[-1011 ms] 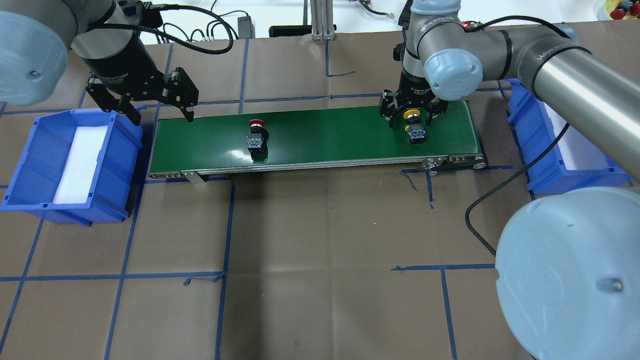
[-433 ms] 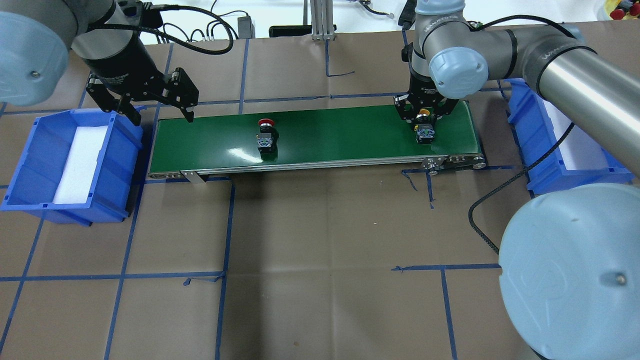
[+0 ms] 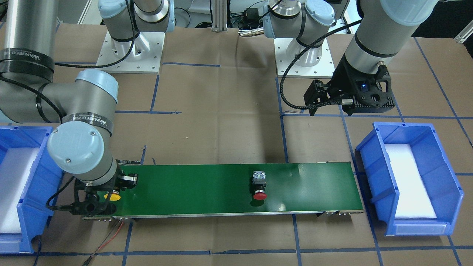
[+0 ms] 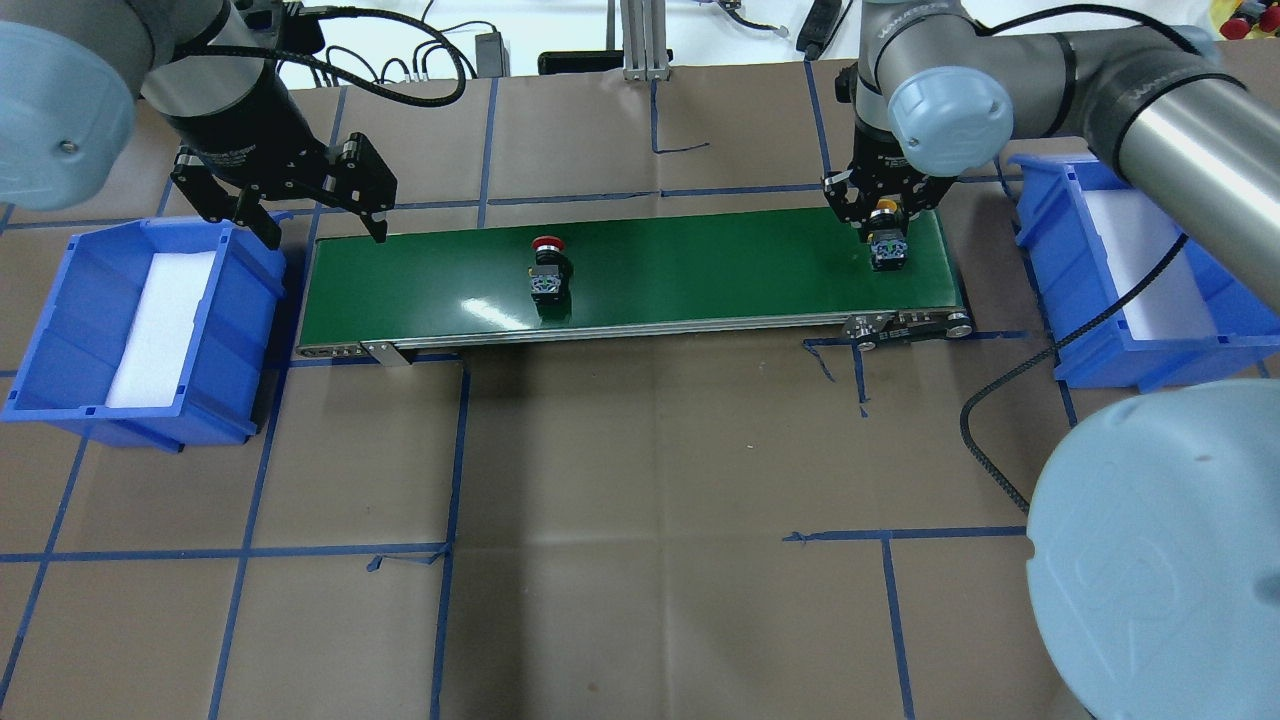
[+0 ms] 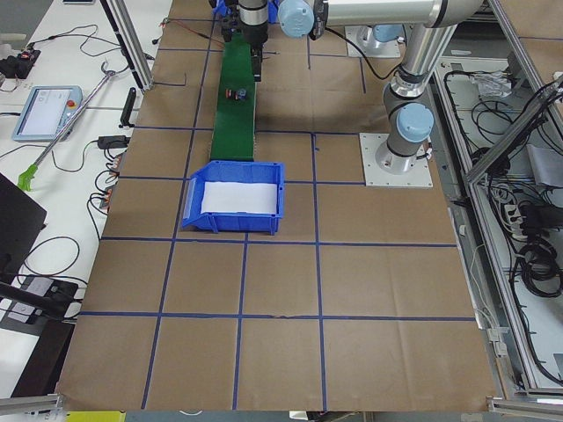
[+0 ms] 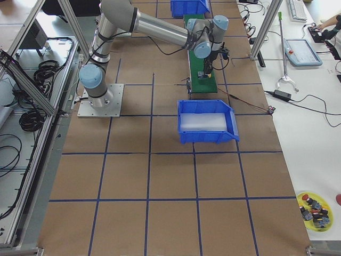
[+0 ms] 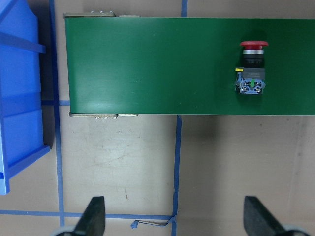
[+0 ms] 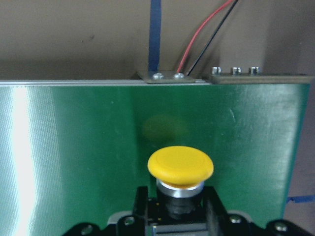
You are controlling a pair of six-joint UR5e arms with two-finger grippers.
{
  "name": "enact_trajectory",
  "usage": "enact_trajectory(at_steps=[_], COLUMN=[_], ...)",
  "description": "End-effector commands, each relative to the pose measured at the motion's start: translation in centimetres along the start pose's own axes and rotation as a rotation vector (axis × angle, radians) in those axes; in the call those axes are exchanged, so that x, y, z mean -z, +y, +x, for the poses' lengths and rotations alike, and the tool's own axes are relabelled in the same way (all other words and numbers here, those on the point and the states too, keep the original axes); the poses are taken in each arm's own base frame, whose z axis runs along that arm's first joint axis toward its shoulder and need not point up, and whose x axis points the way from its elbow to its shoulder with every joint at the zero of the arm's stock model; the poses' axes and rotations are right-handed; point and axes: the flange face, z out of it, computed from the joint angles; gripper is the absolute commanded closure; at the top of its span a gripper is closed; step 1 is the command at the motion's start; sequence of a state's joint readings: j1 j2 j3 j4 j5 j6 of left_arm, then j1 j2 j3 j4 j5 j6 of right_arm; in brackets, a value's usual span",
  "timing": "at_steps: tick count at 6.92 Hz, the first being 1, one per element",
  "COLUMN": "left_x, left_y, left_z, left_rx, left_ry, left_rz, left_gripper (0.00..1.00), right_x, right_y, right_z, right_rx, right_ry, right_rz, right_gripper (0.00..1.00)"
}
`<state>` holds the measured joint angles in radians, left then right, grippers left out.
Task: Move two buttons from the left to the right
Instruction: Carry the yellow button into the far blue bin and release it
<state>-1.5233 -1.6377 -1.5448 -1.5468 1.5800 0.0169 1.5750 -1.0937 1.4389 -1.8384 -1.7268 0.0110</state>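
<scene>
The yellow button [image 4: 886, 245] is at the right end of the green conveyor belt [image 4: 700, 260]. My right gripper [image 4: 885, 222] is shut on it. In the right wrist view the yellow cap [image 8: 180, 164] shows just beyond the fingers [image 8: 212, 201], which press on the black body from both sides. It also shows in the front view [image 3: 112, 197]. The red button [image 4: 547, 275] lies on its side mid-belt, free, and also shows in the left wrist view [image 7: 252, 66]. My left gripper [image 4: 326, 238] is open and empty above the belt's left end.
A blue bin [image 4: 60, 330] with a white liner stands left of the belt. A second blue bin [image 4: 1060, 260] stands right of it, close to my right arm. Brown paper with blue tape lines covers the table. Red and black wires leave the belt's right end [image 8: 197, 44].
My right gripper closed on the yellow button and moved right with it to the belt's end. The red button rode the belt to the right. The left arm has not moved.
</scene>
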Motion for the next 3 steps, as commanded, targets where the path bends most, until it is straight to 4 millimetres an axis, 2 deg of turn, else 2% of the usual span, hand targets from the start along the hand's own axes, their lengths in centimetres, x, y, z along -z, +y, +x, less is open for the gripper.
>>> enact_trajectory(at_steps=[1,2,3], left_x=[0.0,0.1,0.0], left_y=[0.0,0.0,0.0], left_z=[0.0,0.0,0.0], left_rx=[0.000,0.000,0.000], left_ry=[0.000,0.000,0.000], left_rz=[0.000,0.002,0.000], left_gripper=[0.00,0.00,0.00], right_x=[4.5,6.5,8.0], right_y=[0.1,-0.4,-0.1], right_z=[7.5,12.1,16.8], right_rx=[-0.012,0.008,0.003], right_ry=[0.005,0.016,0.035], right_rz=[0.039,0.075,0.079], right_gripper=[0.97,0.97,0.97])
